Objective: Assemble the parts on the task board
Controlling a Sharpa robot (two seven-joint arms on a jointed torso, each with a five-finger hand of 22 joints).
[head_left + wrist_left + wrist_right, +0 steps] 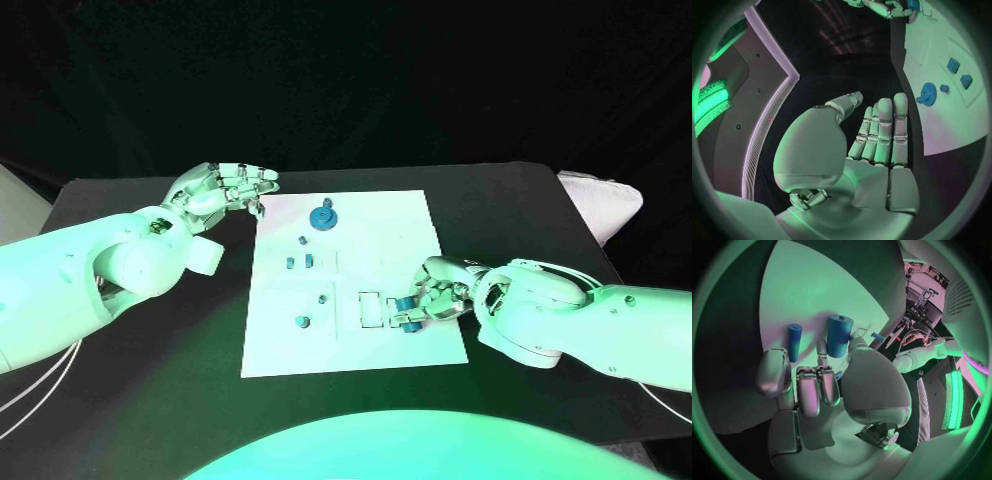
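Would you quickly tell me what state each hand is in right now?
Left hand: open, fingers extended, holding nothing.
Right hand: holding a blue cylindrical part over the white task board.

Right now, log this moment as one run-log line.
left hand: open, at task board far left corner | right hand: holds blue cylinder over board's near right | blue gear: on board

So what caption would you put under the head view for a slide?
Right robot hand grips a blue cylinder over the white task board; left robot hand rests open at its far corner.
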